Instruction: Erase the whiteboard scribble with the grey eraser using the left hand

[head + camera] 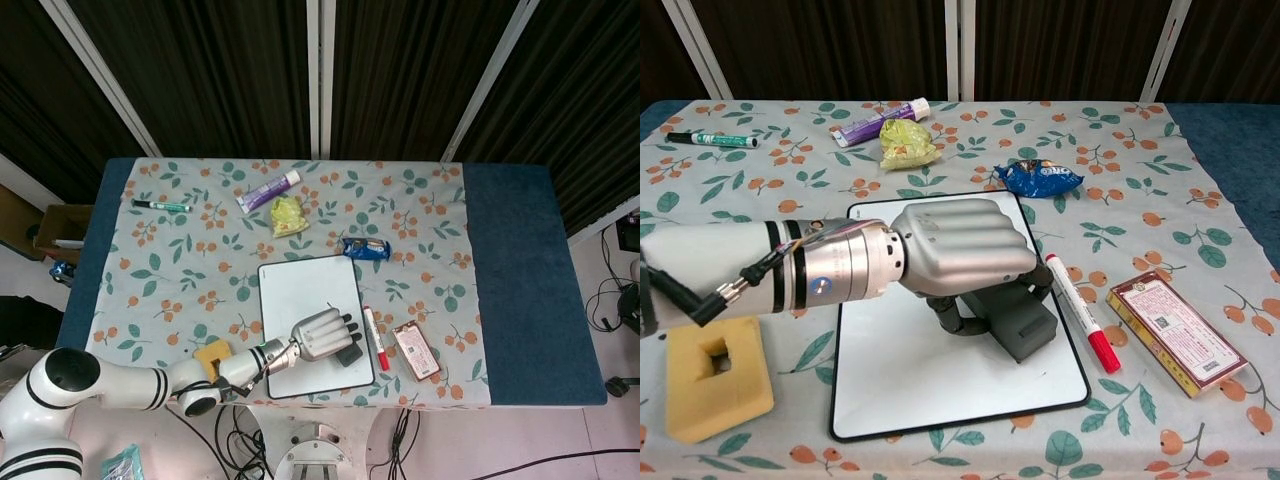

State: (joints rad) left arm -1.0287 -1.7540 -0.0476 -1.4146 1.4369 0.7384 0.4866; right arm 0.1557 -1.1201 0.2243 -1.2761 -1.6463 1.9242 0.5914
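Your left hand [960, 250] has its fingers curled round the grey eraser [1022, 325], pressed on the whiteboard [910, 385] near its right edge. No scribble visible on the bare board. Risk: drift right and you'll knock the red marker [1080, 312] lying just beside. Right hand isn't visible.

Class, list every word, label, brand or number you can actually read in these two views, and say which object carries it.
No text reads clearly.
Red box: printed label, too small to read.
Blue snack packet: white lettering, blurred.
Purple tube: print illegible.
Green marker: barrel print illegible.
Left robot hand: small blue sticker on its wrist, unreadable.
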